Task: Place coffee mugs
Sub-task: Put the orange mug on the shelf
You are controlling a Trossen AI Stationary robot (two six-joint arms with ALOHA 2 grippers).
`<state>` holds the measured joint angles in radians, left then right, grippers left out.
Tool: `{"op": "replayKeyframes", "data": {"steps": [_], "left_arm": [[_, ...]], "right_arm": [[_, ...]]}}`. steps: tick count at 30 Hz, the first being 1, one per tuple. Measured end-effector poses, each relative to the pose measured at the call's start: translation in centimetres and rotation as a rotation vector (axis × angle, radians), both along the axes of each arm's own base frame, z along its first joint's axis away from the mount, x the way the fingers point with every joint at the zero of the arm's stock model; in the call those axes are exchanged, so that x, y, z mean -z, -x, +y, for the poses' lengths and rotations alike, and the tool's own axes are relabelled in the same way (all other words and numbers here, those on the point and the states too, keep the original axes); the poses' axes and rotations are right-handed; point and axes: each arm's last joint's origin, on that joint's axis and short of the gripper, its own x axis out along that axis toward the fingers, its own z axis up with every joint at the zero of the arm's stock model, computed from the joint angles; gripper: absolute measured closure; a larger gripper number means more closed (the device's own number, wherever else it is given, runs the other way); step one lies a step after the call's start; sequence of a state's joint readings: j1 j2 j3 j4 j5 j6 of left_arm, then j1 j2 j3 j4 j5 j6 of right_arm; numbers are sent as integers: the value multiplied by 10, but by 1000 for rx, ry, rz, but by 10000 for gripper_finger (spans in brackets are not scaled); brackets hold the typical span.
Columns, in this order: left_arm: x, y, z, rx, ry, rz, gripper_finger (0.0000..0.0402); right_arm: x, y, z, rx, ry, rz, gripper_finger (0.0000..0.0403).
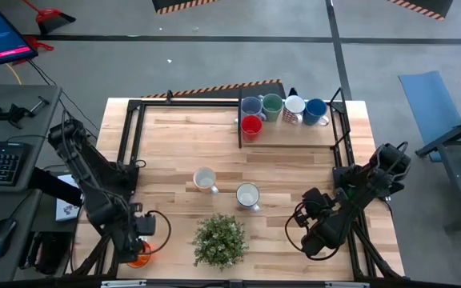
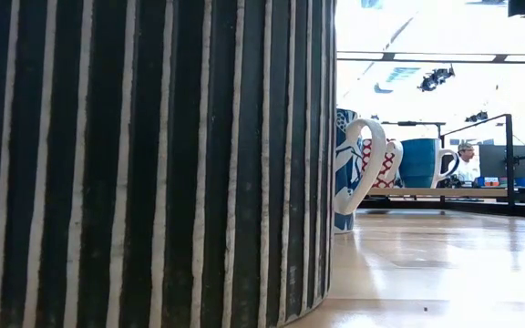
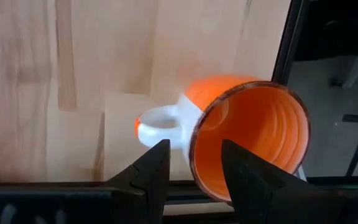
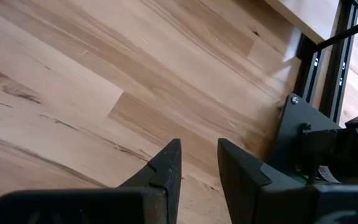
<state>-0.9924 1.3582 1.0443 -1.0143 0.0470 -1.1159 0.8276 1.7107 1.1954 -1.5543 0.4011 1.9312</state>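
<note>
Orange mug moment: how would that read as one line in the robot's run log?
left gripper: fingers straddling rim of orange ceramic mug at table's near-left edge | right gripper: empty over bare wood | five mugs on rear tray

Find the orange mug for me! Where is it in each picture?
High view: the orange mug is at the table's near left corner, under the left gripper.
Low view: not in it; a striped pot fills most of the picture.
Left wrist view: the orange mug is tipped, its rim between the gripper's fingers.
Right wrist view: not in it.
Shared landmark: the wooden table's black frame.
</note>
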Motion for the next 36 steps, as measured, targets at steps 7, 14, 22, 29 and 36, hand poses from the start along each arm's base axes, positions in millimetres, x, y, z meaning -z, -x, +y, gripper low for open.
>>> {"op": "replayKeyframes", "data": {"steps": [7, 14, 22, 29, 36], "left_arm": [[1, 4, -4, 1, 1, -11, 270], [6, 1, -9, -17, -28, -38, 270], [32, -8, -23, 10, -108, 1, 270], [53, -12, -31, -15, -176, 50, 270], [58, -13, -32, -21, -186, 67, 273]], "right_arm": [[0, 0, 0, -1, -4, -3, 320], [1, -1, 1, -1, -16, -14, 320], [1, -1, 1, -1, -17, -14, 320], [1, -1, 1, -1, -17, -14, 320], [1, -1, 1, -4, -17, -12, 320]]}}
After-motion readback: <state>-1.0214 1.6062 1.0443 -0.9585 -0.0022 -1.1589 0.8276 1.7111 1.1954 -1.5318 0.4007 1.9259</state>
